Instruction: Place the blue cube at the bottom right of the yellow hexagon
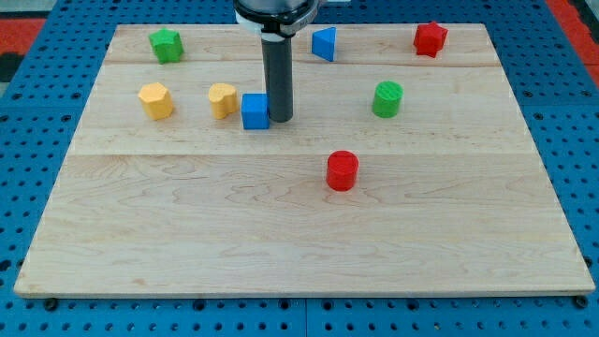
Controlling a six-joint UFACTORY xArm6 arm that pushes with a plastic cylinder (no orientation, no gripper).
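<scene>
Eight blocks sit on the pale wooden board [281, 234], which lies on a blue pegboard [28, 187]. Two are yellow, two blue, two green, two red. The yellow pair is in the upper left of the frame: a yellow hexagon [155, 100] and, to its right, a second yellow block [223, 99] whose shape I cannot make out for sure. The greens are a green star [166, 44] in the top left corner and a green cylinder [387, 98] right of centre. The reds are a red star [430, 38] at the top right and a red cylinder [343, 170] alone near the middle, a little right. The blues are a blue wedge-like block [324, 43] at the top centre and the blue cube [255, 110].

That blue cube is small and bright blue, with its top face and front face both showing. It stands in the upper middle of the frame, touching or nearly touching the right side of the second yellow block, well right of the yellow hexagon.

My tip [280, 119] is pressed against the cube's right side. The arm carries only the dark rod, with nothing to open or close and nothing grasped.
</scene>
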